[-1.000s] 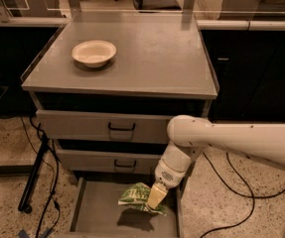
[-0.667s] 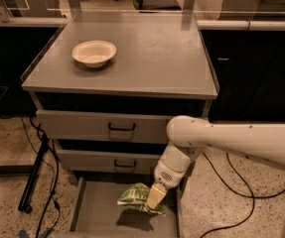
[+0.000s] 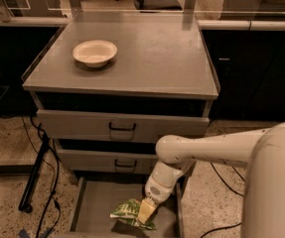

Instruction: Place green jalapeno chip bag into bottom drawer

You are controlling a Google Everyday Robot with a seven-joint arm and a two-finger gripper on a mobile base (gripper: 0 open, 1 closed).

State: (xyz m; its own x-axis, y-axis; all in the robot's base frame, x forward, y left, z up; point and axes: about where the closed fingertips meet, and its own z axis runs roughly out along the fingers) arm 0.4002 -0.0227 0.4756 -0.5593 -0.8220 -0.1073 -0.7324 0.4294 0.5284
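The green jalapeno chip bag lies in the open bottom drawer, towards its right front, with a dark shadow under its front edge. My gripper reaches down from the white arm at the right and sits on the bag's right end. Its pale fingers are closed on the bag. The bag looks to be resting on or just above the drawer's grey floor; I cannot tell which.
A cream bowl stands on the grey cabinet top at the left. Two closed drawers with black handles sit above the open one. Black cables and a stand leg run over the floor at the left.
The arm and the bag have moved down and a little to the left in the drawer since the earlier frames.
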